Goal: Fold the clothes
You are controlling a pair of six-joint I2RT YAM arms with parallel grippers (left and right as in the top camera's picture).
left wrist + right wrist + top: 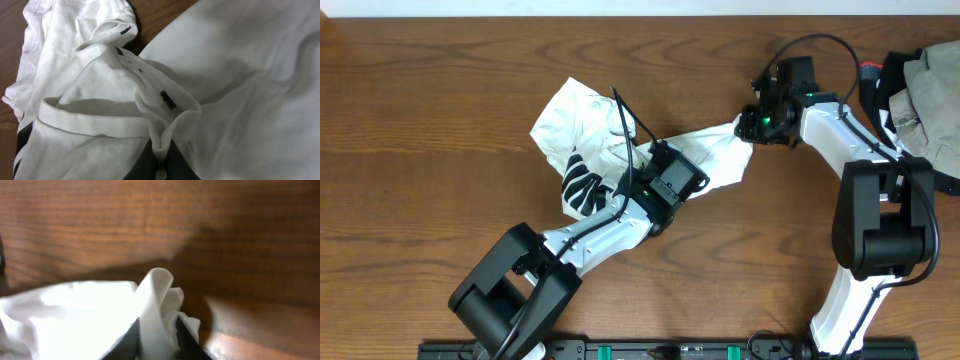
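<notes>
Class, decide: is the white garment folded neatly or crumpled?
Crumpled: the white garment lies bunched and wrinkled, one end pulled out sideways, no flat layers.

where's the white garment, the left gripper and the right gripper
white garment (568, 120), overhead view, crumpled upper-left part
left gripper (160, 161), left wrist view, between jaws shut on cloth
right gripper (156, 342), right wrist view, between jaws pinching cloth

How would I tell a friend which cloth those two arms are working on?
On the brown wooden table, look at the middle. A crumpled white garment lies there, pinched by the left end effector and the right end effector. Unlike the beige cloth heap at the right edge, it is white with black stripes.
</notes>
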